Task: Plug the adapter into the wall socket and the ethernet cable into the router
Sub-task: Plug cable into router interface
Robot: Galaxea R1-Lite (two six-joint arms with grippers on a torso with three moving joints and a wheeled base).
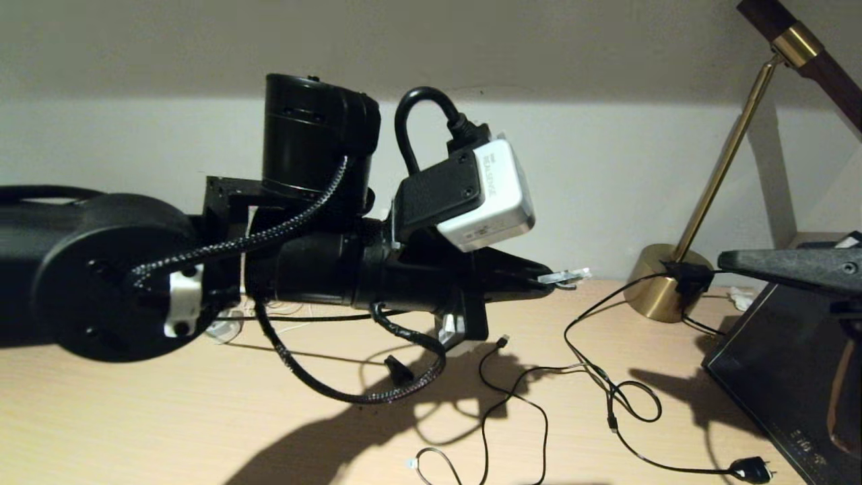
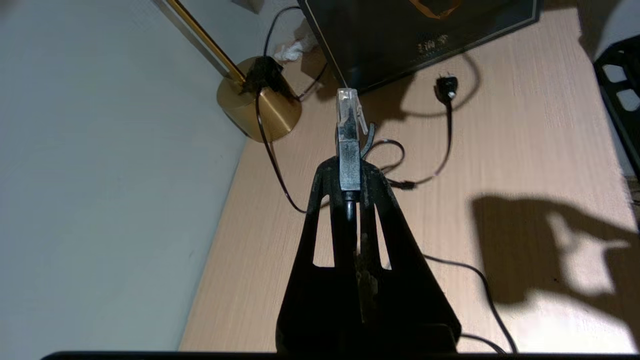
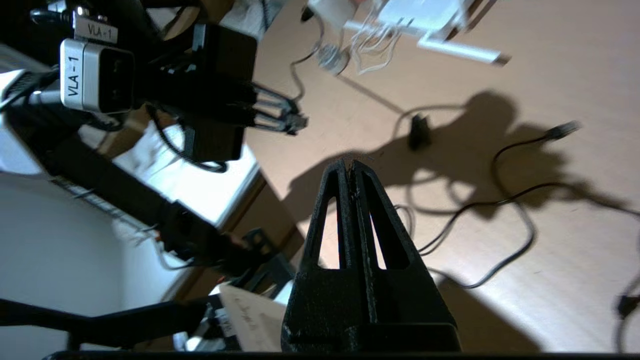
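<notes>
Left gripper (image 2: pixel 348 165): clamped on ethernet cable (image 2: pixel 348 117), connector raised above surface (image 2: pixel 525 150).
Right gripper (image 3: pixel 352 167): closed, empty, aloft.
Router (image 3: pixel 425 15): far side.
Risk: connector twisting in grip, missing port.

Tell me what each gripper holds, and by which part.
Left gripper holds the ethernet cable just behind its clear connector. Right gripper holds nothing.

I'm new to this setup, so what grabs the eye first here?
The left end effector stands out, raised above the wooden desk and clamping the ethernet cable by its clear connector. Beyond it, by the wall, stands a brass lamp base, with loose black cords strewn nearby.
</notes>
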